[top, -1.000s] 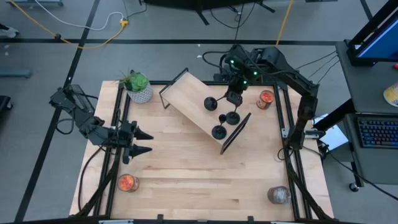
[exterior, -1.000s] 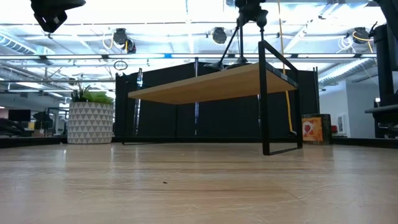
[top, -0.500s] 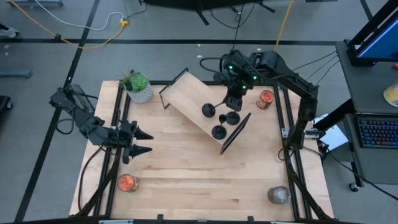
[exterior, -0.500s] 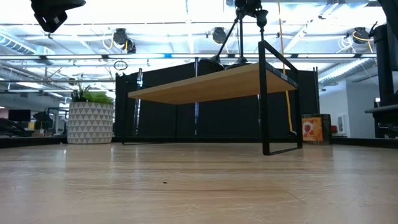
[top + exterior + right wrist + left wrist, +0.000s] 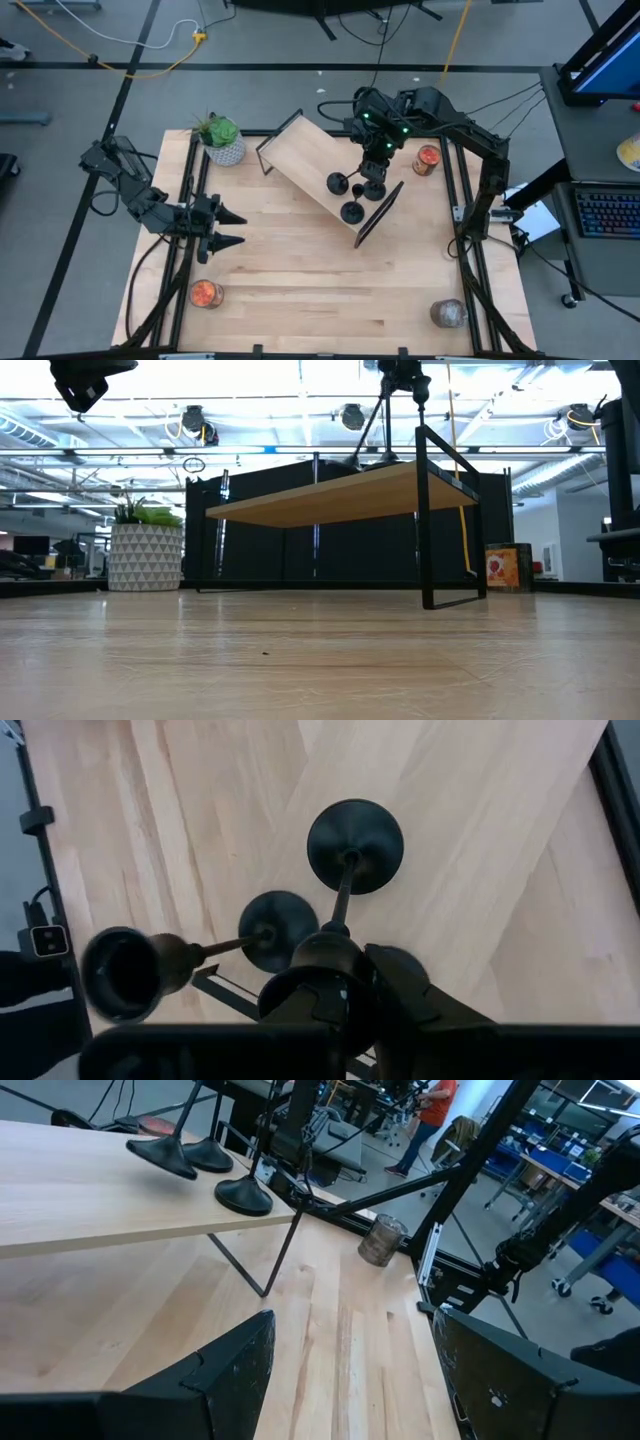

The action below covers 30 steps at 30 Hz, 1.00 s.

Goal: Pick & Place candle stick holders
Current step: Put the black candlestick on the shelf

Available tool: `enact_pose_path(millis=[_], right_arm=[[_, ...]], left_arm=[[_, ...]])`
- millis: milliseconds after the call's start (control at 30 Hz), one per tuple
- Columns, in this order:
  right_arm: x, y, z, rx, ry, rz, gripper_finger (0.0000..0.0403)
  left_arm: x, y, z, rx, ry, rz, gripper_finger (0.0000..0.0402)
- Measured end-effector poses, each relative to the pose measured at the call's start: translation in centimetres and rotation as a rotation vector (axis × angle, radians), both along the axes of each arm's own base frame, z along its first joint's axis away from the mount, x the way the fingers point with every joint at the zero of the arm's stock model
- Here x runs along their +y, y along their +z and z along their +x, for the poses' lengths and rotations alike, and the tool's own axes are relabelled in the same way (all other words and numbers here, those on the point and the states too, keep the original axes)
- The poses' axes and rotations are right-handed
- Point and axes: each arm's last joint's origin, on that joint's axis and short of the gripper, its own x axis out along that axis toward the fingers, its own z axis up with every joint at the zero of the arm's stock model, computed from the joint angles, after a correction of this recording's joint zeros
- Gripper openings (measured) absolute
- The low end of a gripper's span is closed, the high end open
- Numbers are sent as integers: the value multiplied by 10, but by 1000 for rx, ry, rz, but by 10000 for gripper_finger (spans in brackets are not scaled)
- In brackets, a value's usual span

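Three matte-black candle stick holders are on the slanted wooden shelf (image 5: 310, 165) at the table's middle. Two stand upright on their disc bases (image 5: 372, 190) (image 5: 352, 212). My right gripper (image 5: 374, 162) is above the shelf, shut on the third holder (image 5: 345, 180), which also shows in the low view (image 5: 368, 432). My left gripper (image 5: 228, 228) is open and empty at the table's left edge, its fingers spread wide in the left wrist view (image 5: 350, 1380). My right gripper pinches the holder's cup top (image 5: 322, 956) between its two fingers, coming from above and pointing down. The holder hangs tilted, its stem (image 5: 341, 902) slanting down toward the table's left. Its disc base (image 5: 355, 845) is at the shelf top; whether it rests there I cannot tell.
A potted plant (image 5: 220, 138) stands at the far left. An orange-filled jar (image 5: 428, 160) stands at the far right, a second one (image 5: 205, 293) at the near left, and a glass jar (image 5: 448, 313) at the near right. Bare wood lies in front of the shelf.
My right gripper has shifted slightly toward the table's near edge, still shut on the holder. The holder's disc base has swung toward the near edge, closer to the two standing holders.
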Motion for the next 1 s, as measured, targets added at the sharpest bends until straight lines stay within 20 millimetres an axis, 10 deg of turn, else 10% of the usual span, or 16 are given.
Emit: enact_pose_path(millis=[1000], right_arm=[[3, 6, -10, -6, -67, 4, 13]], left_arm=[[0, 0, 0, 2, -1, 2, 283]])
